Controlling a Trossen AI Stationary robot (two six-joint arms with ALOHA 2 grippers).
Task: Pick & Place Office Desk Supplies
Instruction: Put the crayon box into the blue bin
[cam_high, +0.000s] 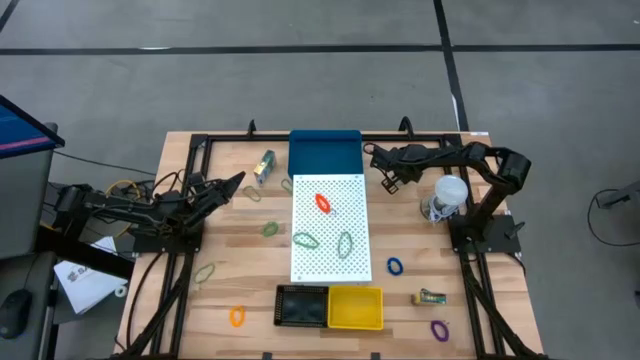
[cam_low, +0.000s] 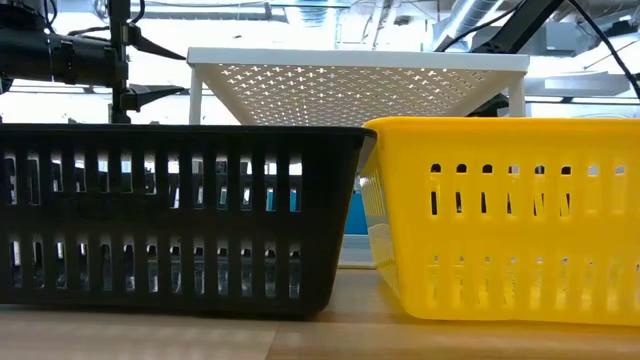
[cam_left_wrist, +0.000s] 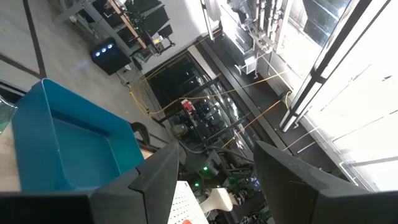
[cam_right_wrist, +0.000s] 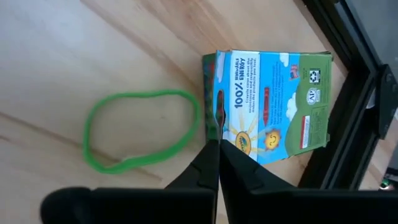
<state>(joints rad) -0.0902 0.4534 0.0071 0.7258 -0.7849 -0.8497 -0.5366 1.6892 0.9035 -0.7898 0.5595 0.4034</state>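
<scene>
Note the right pincer (cam_right_wrist: 217, 146), reached out to the far side of the wooden tabletop (cam_right_wrist: 93, 50), fingers pressed flat together with no gap showing. Find its tips over the near edge of a small flat printed crayon packet in green, blue and yellow (cam_right_wrist: 273, 102), lying face up just beside the black metal frame rail (cam_right_wrist: 354, 93). Cannot tell whether a sliver of the packet's edge is pinched; judging by how tightly the fingers meet, probably closed on nothing. See also a thin green rubber-band loop (cam_right_wrist: 140, 130) lying flat just beside the packet on its other side, untouched.

Leave the left pincer (cam_left_wrist: 217, 149) waiting, fingers spread apart and empty, raised at the left of the tabletop and aimed toward the blue plastic bin (cam_left_wrist: 68, 143).

To do this pick well: spread the fingers again, centre them across the packet's narrow width instead of its edge, and come down until both pads straddle the cardboard. Keep clear of the frame rail, tight against the packet's far side. Avoid snagging the green loop. Close gently, since thin card likely buckles or skates on wood. Lift straight up, confirm the hold, then carry toward the black slotted basket (cam_high: 302, 306) or yellow slotted basket (cam_high: 356, 308) at the near edge
</scene>
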